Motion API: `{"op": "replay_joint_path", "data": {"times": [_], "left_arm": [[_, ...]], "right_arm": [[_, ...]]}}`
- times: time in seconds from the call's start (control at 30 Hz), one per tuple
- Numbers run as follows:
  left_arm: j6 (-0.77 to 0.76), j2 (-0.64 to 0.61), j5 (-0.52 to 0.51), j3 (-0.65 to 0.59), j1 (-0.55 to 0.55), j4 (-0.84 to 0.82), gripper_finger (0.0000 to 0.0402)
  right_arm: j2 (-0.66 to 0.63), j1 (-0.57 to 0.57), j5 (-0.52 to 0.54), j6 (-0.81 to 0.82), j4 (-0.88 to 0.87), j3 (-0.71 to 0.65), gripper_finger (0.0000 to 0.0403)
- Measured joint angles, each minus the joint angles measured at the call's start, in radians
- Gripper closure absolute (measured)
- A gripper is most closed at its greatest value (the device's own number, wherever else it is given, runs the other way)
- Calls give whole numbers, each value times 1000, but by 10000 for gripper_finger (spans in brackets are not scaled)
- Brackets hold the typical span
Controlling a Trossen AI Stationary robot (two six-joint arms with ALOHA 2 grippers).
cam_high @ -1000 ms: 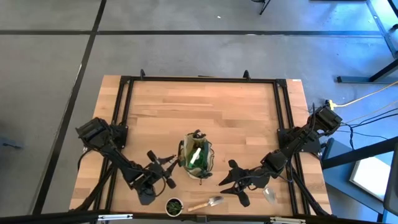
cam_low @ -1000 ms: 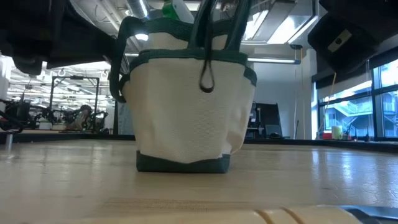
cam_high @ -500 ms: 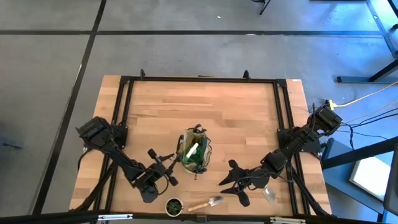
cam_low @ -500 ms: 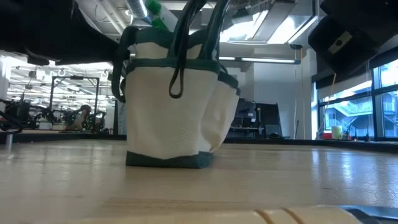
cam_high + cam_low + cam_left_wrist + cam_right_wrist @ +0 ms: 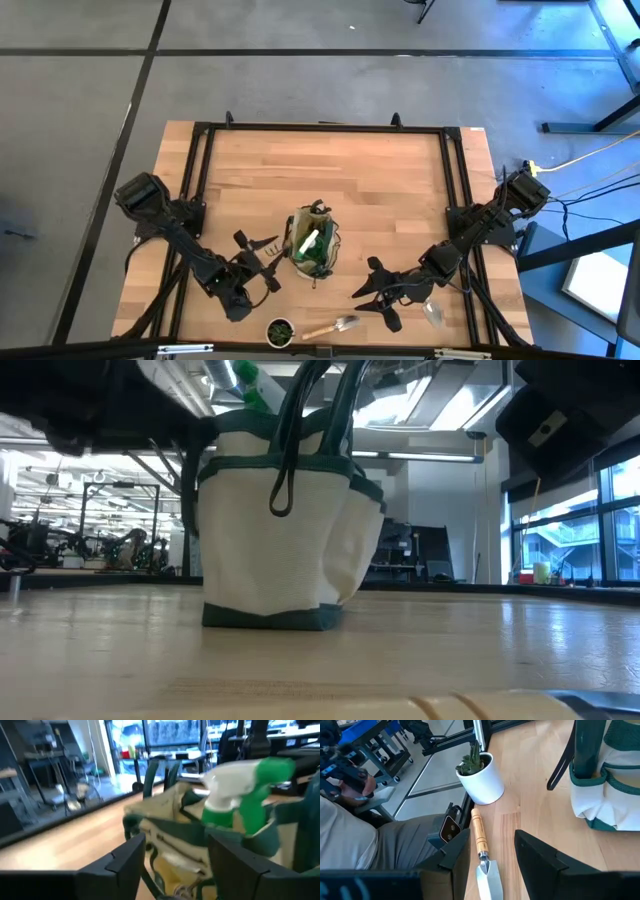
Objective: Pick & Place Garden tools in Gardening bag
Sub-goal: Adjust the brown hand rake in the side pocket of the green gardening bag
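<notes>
On the left of the bench (image 5: 380, 190) we see the left claw (image 5: 262, 252) just beside the bag (image 5: 314, 248), its fingers spread apart and holding nothing; its wrist view looks between them at the bag's green-trimmed rim. The bag stands upright near the bench's middle, with a green spray bottle (image 5: 240, 790) with a white top poking out of its mouth. In front of the bag, by the near edge, sit a small potted plant (image 5: 280, 330) and, just right of it, a wooden-handled trowel (image 5: 334, 326) lying flat. Further right, the right claw (image 5: 378, 290) hovers over the bench, fingers partly apart and empty, with the trowel below them in its wrist view.
</notes>
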Motion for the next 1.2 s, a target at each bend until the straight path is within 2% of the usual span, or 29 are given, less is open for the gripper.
{"op": "replay_joint_path", "data": {"times": [0.1,0.2,0.37,0.6,0.77,0.87,1.0,1.2], "left_arm": [[-133,3,22,0,11,-109,173],[-201,-1,-11,0,-4,-171,164],[-199,-30,-70,0,-35,-175,159],[-150,-96,-81,0,-57,-176,159],[-196,-143,-82,0,-127,-249,159],[-305,-144,-79,-1,-199,-322,160],[-504,-112,-81,-59,-273,-329,161],[-745,24,-83,-167,-288,-207,162]], "right_arm": [[0,0,0,0,0,0,247],[0,0,0,0,0,0,247],[0,0,0,1,-4,0,247],[0,0,0,3,-7,0,247],[0,2,-1,3,-7,0,247],[0,2,-2,3,-13,0,247],[0,2,-2,3,-27,0,247],[0,-2,-2,3,-31,0,247]]}}
